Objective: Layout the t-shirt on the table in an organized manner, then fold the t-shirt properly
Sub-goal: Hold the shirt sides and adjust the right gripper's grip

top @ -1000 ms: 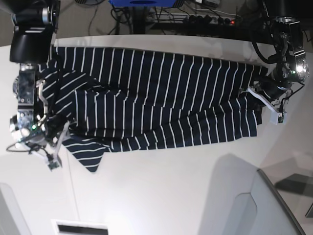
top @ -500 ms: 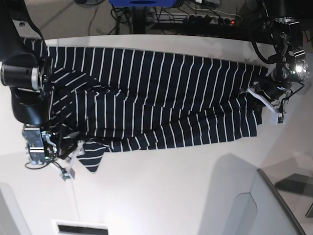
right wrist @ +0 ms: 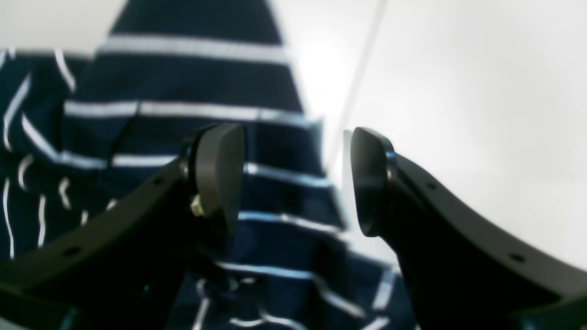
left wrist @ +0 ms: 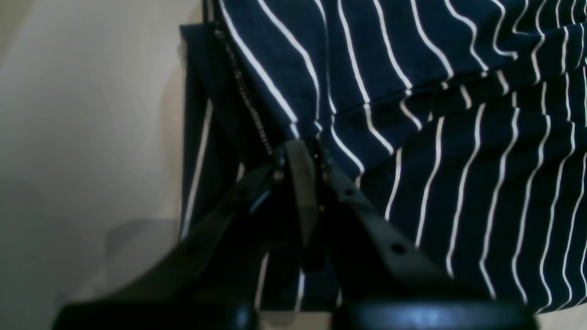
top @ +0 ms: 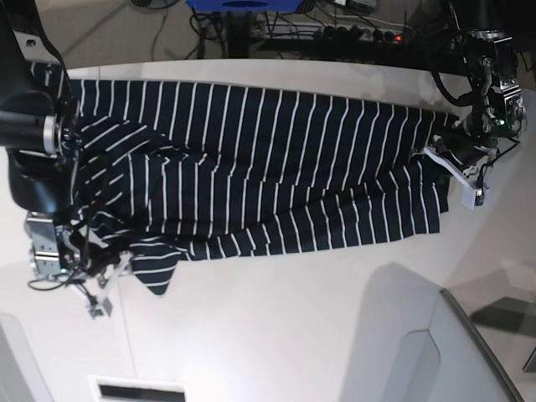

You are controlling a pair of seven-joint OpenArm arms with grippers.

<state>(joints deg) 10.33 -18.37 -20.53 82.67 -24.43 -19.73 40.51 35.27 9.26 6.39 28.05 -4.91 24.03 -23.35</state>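
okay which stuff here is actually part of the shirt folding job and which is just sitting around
Part of the job: t-shirt, table, left gripper pinching the shirt's edge, right gripper open over a sleeve.

Just lying about: cables and power strip behind the table.

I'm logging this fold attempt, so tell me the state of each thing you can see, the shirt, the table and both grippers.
t-shirt: spread lengthwise across the table, wrinkled, one corner flopped toward the near edge.
table: bare white surface around the shirt.
left gripper: shut on the t-shirt's hem edge.
right gripper: open, jaws apart over the shirt's corner and the table, gripping nothing.
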